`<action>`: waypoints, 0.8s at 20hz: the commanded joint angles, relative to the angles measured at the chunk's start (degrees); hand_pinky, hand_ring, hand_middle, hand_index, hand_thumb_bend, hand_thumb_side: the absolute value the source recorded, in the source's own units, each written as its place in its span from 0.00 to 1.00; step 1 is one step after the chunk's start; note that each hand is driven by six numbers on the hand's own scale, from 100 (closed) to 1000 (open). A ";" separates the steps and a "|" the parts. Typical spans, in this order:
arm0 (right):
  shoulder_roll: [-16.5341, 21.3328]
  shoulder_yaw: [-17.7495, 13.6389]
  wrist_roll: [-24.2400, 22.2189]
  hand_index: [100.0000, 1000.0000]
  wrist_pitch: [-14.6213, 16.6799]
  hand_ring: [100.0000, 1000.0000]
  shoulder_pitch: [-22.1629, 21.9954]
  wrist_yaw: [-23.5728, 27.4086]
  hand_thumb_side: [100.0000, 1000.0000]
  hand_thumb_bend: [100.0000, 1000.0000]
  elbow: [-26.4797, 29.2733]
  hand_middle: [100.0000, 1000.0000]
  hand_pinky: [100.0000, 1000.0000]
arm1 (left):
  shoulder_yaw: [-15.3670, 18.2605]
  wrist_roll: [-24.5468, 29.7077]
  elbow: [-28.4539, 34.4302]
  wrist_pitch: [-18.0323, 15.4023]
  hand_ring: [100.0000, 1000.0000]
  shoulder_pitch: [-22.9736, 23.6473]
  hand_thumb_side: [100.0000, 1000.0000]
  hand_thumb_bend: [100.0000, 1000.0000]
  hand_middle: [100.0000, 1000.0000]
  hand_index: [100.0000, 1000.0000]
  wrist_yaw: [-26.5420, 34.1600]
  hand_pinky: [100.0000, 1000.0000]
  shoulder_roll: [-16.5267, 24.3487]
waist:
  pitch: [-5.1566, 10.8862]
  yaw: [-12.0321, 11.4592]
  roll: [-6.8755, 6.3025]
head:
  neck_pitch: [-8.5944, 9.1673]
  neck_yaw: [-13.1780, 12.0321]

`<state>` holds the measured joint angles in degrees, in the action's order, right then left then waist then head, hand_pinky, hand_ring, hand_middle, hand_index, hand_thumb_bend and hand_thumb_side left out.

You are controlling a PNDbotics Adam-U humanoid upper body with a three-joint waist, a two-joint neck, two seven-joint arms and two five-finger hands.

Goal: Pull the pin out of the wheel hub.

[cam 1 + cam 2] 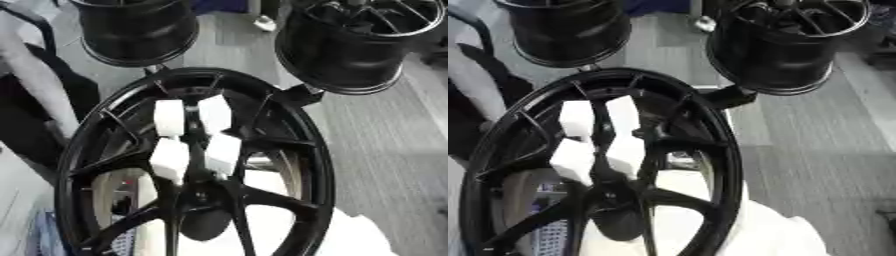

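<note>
You see the black wheel [197, 165] lying flat right in front, white blocks [194, 137] by its hub [203, 192], but no robot hand shows, so its state is unknown.

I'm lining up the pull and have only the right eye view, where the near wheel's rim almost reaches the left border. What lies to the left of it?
Observer: In the left eye view, a pale flat surface lies outside the near wheel, by its lower left rim.
Operator: Anything else on that side?
Observer: A bluish strip sits beside the rim at the bottom edge. I cannot make out what it is.
</note>
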<state>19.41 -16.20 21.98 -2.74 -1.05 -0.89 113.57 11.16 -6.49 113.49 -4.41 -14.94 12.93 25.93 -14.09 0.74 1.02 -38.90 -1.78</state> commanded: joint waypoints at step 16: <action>1.67 0.16 -0.54 0.66 -0.07 0.55 0.13 -1.46 0.55 0.00 1.03 0.48 0.72 | -15.07 21.00 -4.62 2.01 0.77 -16.36 0.25 0.00 0.63 0.84 -18.03 0.81 33.52 | -1.35 0.81 -1.48 | 1.46 0.79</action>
<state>19.45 -15.86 21.69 -3.00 -1.06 -1.82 113.57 -3.22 12.53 109.05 -2.12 -30.37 -3.65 55.53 -16.33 1.52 -0.41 -38.15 -1.21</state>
